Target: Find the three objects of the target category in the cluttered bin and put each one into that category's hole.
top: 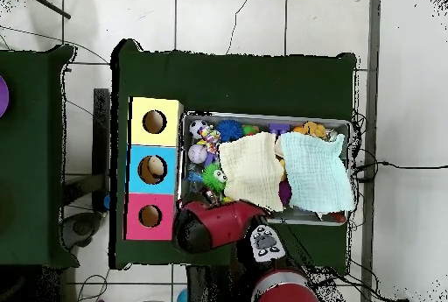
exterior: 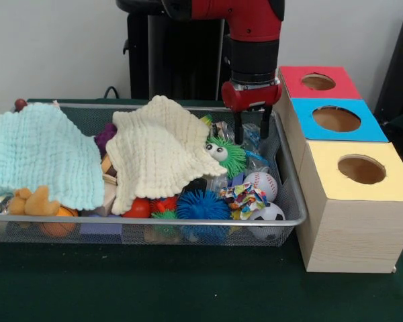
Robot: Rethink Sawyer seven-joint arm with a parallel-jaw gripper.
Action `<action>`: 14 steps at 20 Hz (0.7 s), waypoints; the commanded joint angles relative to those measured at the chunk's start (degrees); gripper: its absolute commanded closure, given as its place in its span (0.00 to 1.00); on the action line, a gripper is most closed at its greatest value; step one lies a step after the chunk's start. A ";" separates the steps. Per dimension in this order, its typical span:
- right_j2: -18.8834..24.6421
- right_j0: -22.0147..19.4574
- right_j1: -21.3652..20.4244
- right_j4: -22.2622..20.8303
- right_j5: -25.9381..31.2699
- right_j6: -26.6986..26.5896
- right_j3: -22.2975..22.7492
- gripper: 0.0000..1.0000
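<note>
With your gripper [exterior: 249, 132] spread open above clutter, you risk snagging the green spiky ball [exterior: 227, 155] instead of the confetti wrapper [exterior: 244, 198].

The wire-mesh bin [top: 346, 123] lies just beside a row of three wooden boxes. Nearest the bin's far end is the red-topped box, then blue [top: 169, 169], then yellow. Inside the bin, a cream quilted cloth [top: 251, 170] lies beside a pale blue cloth [top: 317, 171].
</note>
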 commanded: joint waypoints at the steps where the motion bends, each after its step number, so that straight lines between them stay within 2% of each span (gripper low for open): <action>1: 1.98 -1.93 4.63 -1.60 3.26 3.67 -6.86 0.00; 4: 1.25 -1.35 0.91 -1.21 4.15 3.79 -6.16 0.00; 10: 0.39 -0.66 -2.60 -0.63 3.61 4.63 -5.70 0.00; 14: 1.85 -1.74 -6.07 -0.05 4.13 4.90 -4.53 0.00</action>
